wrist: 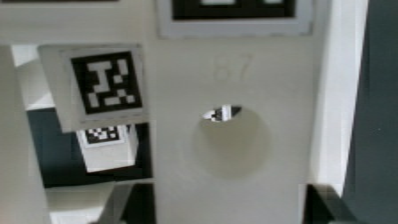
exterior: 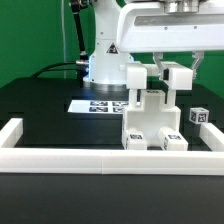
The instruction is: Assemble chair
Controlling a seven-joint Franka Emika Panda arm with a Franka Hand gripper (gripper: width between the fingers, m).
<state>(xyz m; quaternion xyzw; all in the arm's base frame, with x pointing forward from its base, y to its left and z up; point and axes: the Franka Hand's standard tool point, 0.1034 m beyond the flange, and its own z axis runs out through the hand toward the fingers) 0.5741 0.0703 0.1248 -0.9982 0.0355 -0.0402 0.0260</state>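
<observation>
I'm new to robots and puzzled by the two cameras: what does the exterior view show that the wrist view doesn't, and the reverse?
Only exterior: the arm, the marker board, the border frame and a loose tagged piece. Only wrist: a small hole in the chair, close up. Both: the chair with its tags, held by the tool.

Only a faint handwritten number and square tags (wrist: 107, 85) on the chair (exterior: 150, 118).
</observation>
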